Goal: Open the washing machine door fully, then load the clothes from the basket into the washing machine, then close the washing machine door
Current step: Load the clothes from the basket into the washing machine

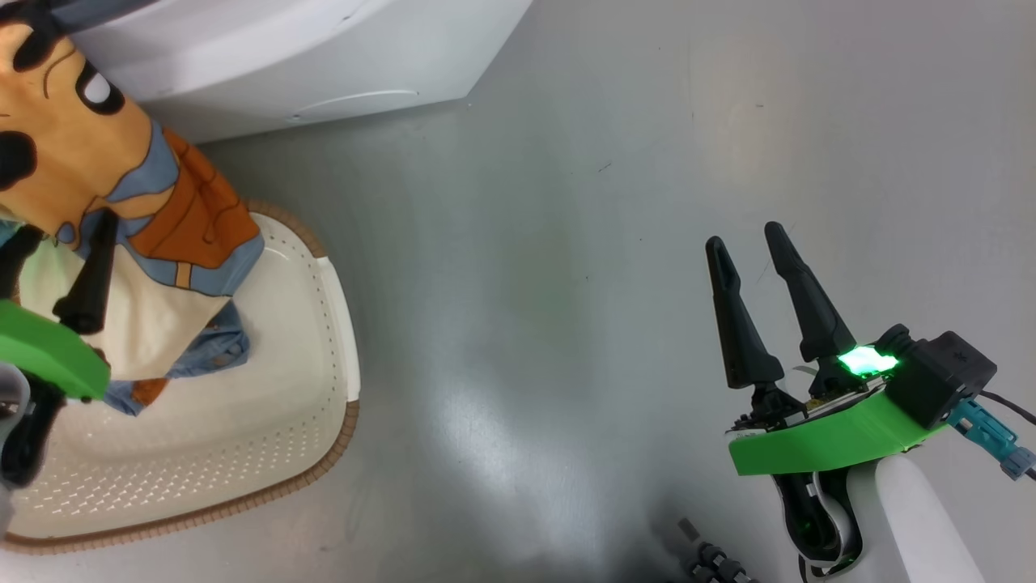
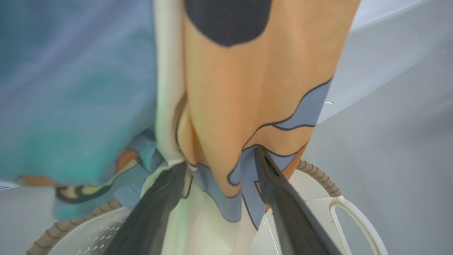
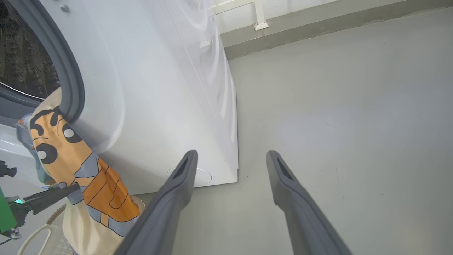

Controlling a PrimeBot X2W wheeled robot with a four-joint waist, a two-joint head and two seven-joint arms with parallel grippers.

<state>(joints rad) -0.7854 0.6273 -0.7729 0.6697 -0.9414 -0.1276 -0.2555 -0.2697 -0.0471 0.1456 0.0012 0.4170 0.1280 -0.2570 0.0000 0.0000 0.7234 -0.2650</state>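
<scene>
**CAUTION: GARMENT PART-LOADED, NOT GRIPPED**

The clothes (image 1: 186, 219) hang as a length of printed cloth from the grey gasket (image 3: 70, 81) of the washing machine (image 3: 159, 88); the upper end lies just at the lip of the uncovered opening, the middle runs down the white front, and the lower end rests in the basket (image 1: 344, 421). The left gripper (image 2: 219, 159) straddles the hanging cloth; its jaws stand apart, with fabric between them but not clamped. The right gripper (image 1: 745, 236) is spread and empty above bare floor (image 1: 526, 283), well apart from the basket.

Hazards, as judged from this state:
- Nothing pinches the cloth; its hanging weight may drag it off the lip and down into the basket.
- A closure taken on a loose fold alone may slip on the lift.
- Cloth left lying across the gasket would be trapped at closing.
- The left fingers work near the basket handle (image 2: 354, 219); they may hook it and drag the basket.
</scene>
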